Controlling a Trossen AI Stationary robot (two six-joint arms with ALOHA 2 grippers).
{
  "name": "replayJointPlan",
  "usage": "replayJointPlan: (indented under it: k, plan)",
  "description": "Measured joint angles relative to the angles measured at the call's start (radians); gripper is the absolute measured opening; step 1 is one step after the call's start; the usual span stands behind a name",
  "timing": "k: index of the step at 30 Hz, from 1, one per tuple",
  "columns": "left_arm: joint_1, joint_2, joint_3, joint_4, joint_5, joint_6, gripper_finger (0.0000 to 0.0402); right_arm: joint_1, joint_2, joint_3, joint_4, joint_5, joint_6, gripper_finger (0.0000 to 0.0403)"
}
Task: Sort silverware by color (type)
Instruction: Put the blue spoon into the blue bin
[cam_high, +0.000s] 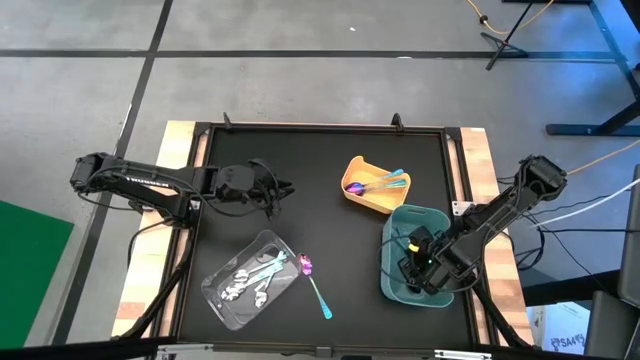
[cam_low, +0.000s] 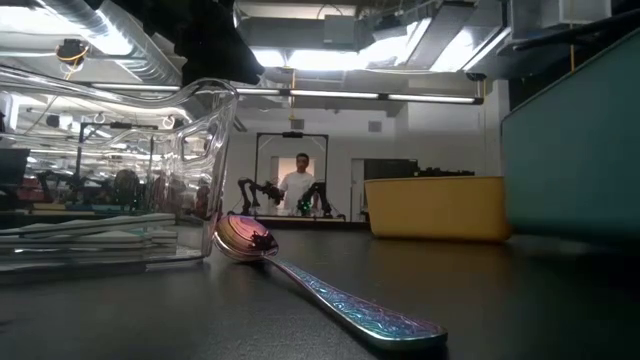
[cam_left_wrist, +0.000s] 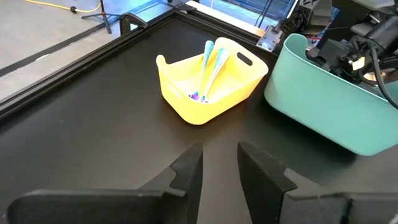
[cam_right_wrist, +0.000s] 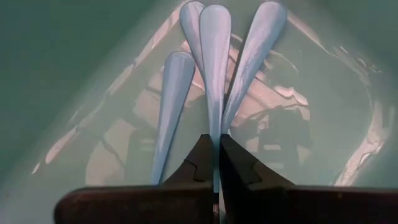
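- Looking straight down, we see our right hand (cam_high: 418, 268) lowered inside the teal tray (cam_high: 440, 222), which sits at the right side of the black worktop (cam_high: 300, 170).
- From the right wrist, that hand (cam_right_wrist: 216, 163) is pinched tight on the handle of one pale blue utensil (cam_right_wrist: 214, 56); three more pale blue handles (cam_right_wrist: 174, 93) fan out beside it, all against the tray's teal inner wall (cam_right_wrist: 68, 74).
- Our left hand (cam_high: 283, 188) hovers over the left-centre of the worktop, apart from every tray. In its wrist view the two dark fingers (cam_left_wrist: 189, 168) stand a narrow gap apart with nothing between them, pointing toward the yellow tray (cam_left_wrist: 180, 87).
- The yellow tray (cam_high: 358, 195) lies just beside the teal one, toward the far edge, and holds a few teal-handled utensils (cam_left_wrist: 210, 65) with iridescent purple heads, leaning handle-up against its wall.
- The clear tray (cam_high: 225, 290) sits near the front left and holds a cluster of shiny silver spoons (cam_high: 252, 276).
- One iridescent spoon (cam_high: 316, 288) lies loose on the worktop just beside the clear tray, its purple bowl close to the tray's corner and its blue handle pointing to the front edge. From table height its bowl (cam_low: 245, 238) appears right at the clear tray's wall (cam_low: 200, 160); we cannot tell whether they touch.
- A person (cam_low: 300, 183) stands far back in the room.
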Motion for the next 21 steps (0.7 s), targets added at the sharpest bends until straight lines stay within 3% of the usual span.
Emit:
replayJointPlan:
  k: [17,21]
  plan:
    - [0.0,0.0,0.0,0.0,0.0,0.0,0.0094,0.0,0.0,0.0,0.004,-0.004,0.001,0.0001]
    - [0.0,0.0,0.0,0.0,0.0,0.0,0.0094,0.0,0.0,-0.001,0.004,-0.007,0.001,0.0018]
